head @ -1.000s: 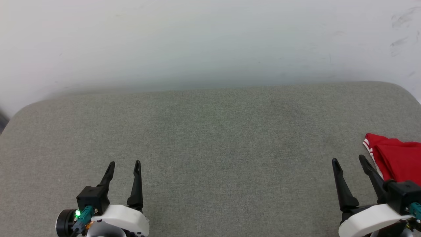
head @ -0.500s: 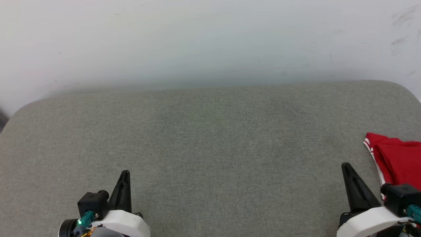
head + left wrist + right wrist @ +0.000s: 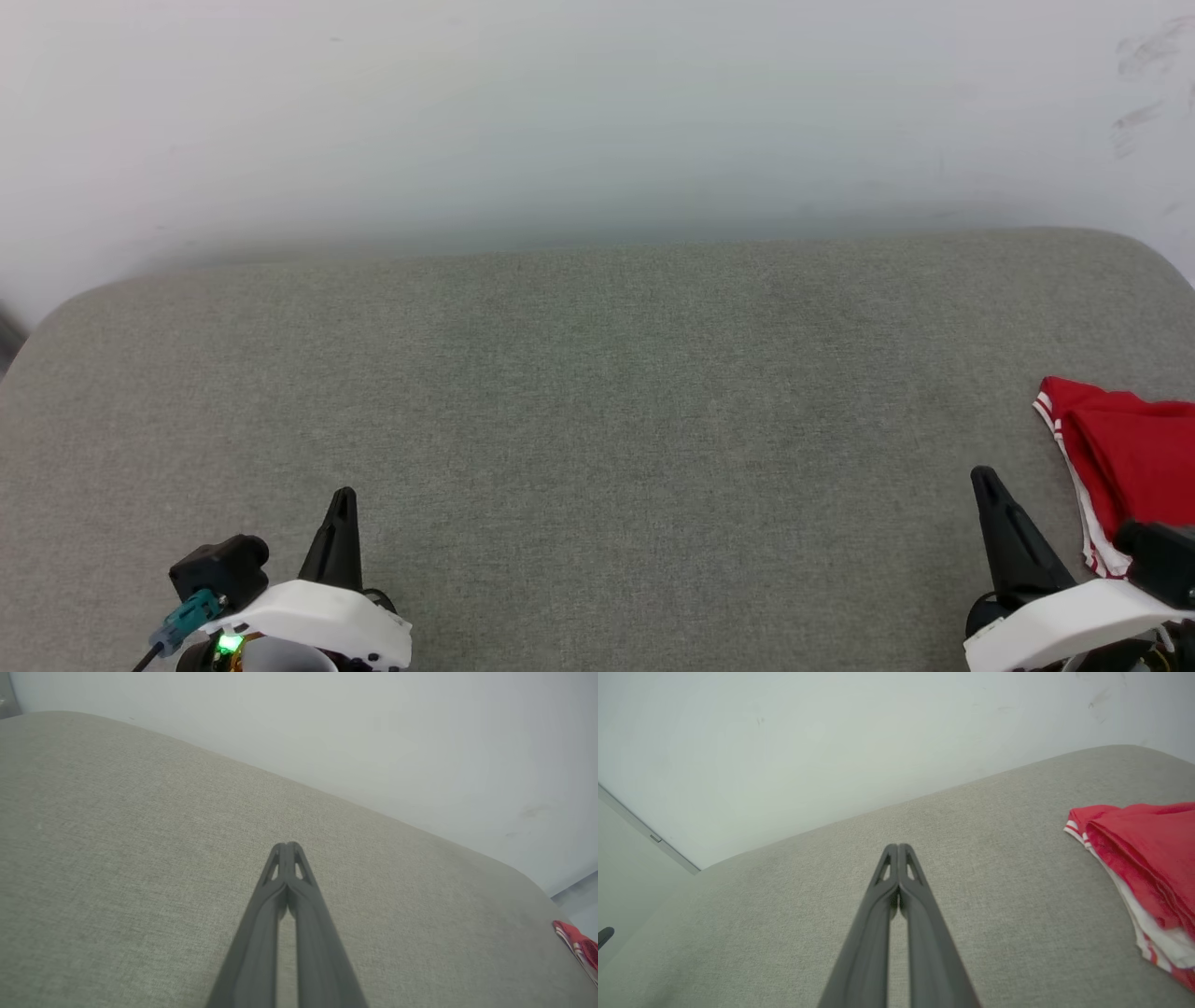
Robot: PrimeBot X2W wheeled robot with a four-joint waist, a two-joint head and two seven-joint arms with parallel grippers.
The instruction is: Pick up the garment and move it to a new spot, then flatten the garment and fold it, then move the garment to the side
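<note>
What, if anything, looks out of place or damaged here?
Nothing is spilled or broken. The folded garment lies at the right edge of the grey surface, its layers slightly uneven. The wall bears a few dark scuffs at upper right.

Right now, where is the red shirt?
The garment lies at the right edge of the grey cushion in the head view, beside the right gripper.
</note>
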